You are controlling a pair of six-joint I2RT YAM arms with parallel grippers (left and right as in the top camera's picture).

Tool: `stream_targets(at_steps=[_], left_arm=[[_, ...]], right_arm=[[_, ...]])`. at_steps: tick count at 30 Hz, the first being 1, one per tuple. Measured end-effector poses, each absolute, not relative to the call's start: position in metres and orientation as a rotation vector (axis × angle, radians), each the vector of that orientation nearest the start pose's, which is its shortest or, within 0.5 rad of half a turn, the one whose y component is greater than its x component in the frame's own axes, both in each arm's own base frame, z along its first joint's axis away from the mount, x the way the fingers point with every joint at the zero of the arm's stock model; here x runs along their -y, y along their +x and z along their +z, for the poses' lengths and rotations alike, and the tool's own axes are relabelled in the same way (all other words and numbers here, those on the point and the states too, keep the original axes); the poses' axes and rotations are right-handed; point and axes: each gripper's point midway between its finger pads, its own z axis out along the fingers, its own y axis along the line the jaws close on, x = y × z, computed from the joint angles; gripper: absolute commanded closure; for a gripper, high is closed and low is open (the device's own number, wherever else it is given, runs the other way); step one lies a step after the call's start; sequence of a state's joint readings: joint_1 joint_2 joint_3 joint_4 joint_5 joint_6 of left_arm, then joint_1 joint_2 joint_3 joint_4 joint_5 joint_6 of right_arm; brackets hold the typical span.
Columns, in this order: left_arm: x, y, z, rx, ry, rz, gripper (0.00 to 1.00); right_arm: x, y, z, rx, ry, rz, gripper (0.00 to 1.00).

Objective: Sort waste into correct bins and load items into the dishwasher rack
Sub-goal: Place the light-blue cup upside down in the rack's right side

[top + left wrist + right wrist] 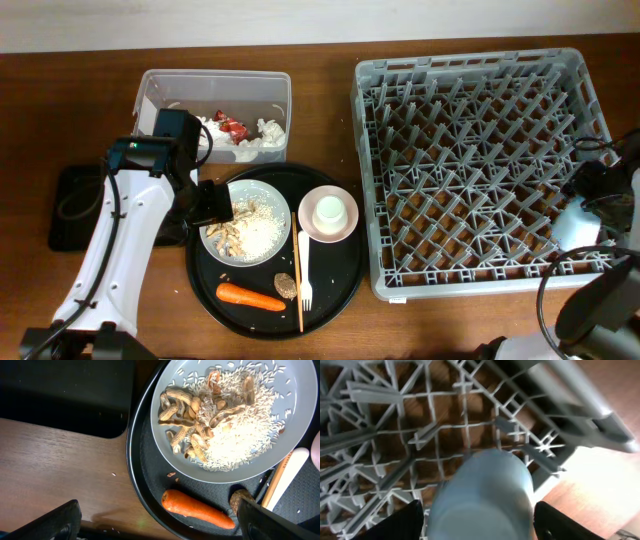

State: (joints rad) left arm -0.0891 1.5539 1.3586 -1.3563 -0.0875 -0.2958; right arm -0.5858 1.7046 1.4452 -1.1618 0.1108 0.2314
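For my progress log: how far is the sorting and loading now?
Done: tissues and red wrapper lie in the clear tub. In hand: pale blue cup, between the right fingers above the rack. Remaining: scraps on the plate, carrot, brown lump, fork, bowl, white cup.

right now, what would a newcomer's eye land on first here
The big grey dishwasher rack fills the right side, the right gripper holding a pale blue cup at its near right corner. On the round black tray, a plate of rice and peanut shells lies beside an orange carrot.
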Motion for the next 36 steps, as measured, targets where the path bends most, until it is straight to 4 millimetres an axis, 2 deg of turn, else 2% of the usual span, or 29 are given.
stream_targets(at_steps=[5, 7, 10, 18, 19, 21, 22, 25, 26, 28, 29, 36], left_arm=[[0.009, 0.273, 0.144, -3.084, -0.321, 0.127, 0.01], [0.009, 0.274, 0.144, -3.079, -0.321, 0.125, 0.01], [0.009, 0.274, 0.144, -3.079, -0.321, 0.125, 0.00], [0.009, 0.275, 0.144, -3.078, -0.321, 0.125, 0.01], [0.009, 0.275, 0.144, -3.077, -0.321, 0.124, 0.01], [0.009, 0.275, 0.144, -3.077, -0.321, 0.124, 0.01], [0.009, 0.275, 0.144, -3.077, -0.321, 0.124, 0.01], [0.009, 0.275, 0.144, -3.077, -0.321, 0.124, 0.01], [0.009, 0.275, 0.144, -3.077, -0.321, 0.124, 0.01], [0.009, 0.275, 0.144, -3.077, -0.321, 0.124, 0.00], [0.009, 0.275, 0.144, -3.077, -0.321, 0.124, 0.01], [0.009, 0.275, 0.144, -3.077, -0.321, 0.124, 0.01]], right_arm=[[0.201, 0.283, 0.127, -2.743, 1.196, -0.139, 0.29], [0.200, 0.282, 0.127, -2.748, 1.198, -0.133, 0.24], [0.193, 0.270, 0.125, -2.801, 1.220, -0.130, 0.18], [0.196, 0.241, 0.123, -2.854, 1.316, -0.273, 0.20], [0.194, 0.236, 0.119, -2.870, 1.327, -0.281, 0.23], [0.193, 0.234, 0.116, -2.874, 1.337, -0.290, 0.37], [0.193, 0.234, 0.116, -2.878, 1.331, -0.291, 0.48], [0.192, 0.235, 0.116, -2.872, 1.340, -0.279, 0.55], [0.192, 0.235, 0.116, -2.872, 1.340, -0.278, 0.52], [0.192, 0.235, 0.116, -2.871, 1.338, -0.277, 0.25], [0.192, 0.235, 0.116, -2.871, 1.337, -0.272, 0.19], [0.201, 0.252, 0.117, -2.793, 1.315, -0.272, 0.15]])
